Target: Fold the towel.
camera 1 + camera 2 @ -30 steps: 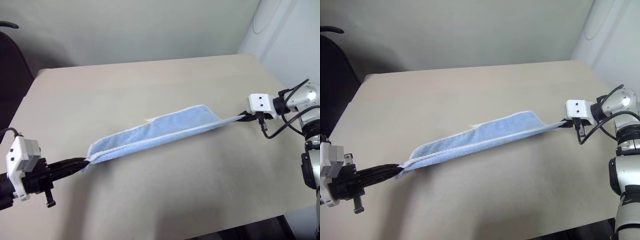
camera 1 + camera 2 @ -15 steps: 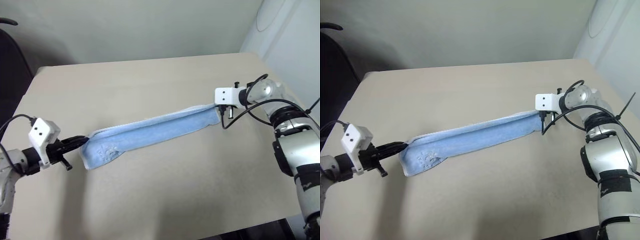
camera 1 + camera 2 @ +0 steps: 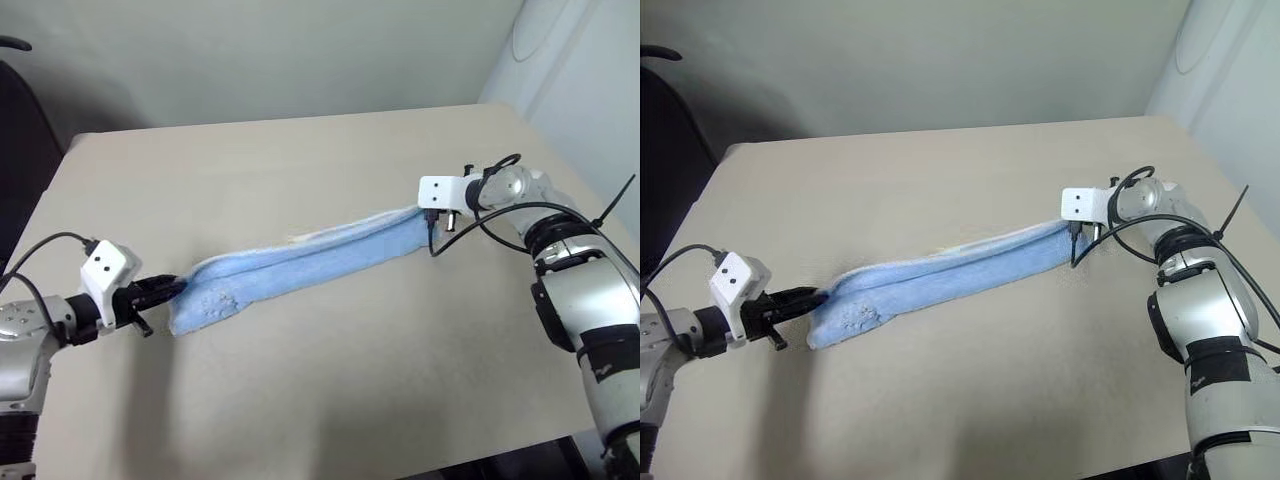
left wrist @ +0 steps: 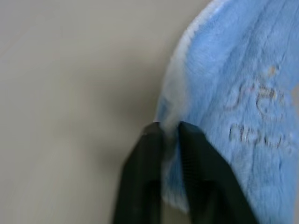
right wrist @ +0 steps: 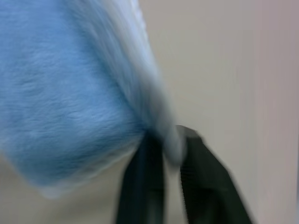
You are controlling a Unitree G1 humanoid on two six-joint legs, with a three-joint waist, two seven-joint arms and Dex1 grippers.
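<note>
The towel [image 3: 300, 265], light blue with white edging, lies on the beige table [image 3: 300, 150] as a long narrow folded strip running from near left to far right. Its embossed logo [image 4: 257, 116] faces up at the left end. My left gripper [image 3: 172, 287] sits low at that end, and its black fingers [image 4: 145, 172] pinch the white edge [image 4: 174, 93] in a narrow gap. My right gripper [image 3: 1072, 228] is at the far right end of the strip, where its fingers [image 5: 145, 186] hold the towel's edge [image 5: 159, 116] between them.
A dark chair [image 3: 15, 120] stands past the table's left side. A flat white panel stands beyond the far right corner. The table's front edge [image 3: 400, 465] runs close below my arms.
A second ago the towel hung taut above the table between both grippers. It has since come down and lies on the surface, and both grippers have moved forward with its ends.
</note>
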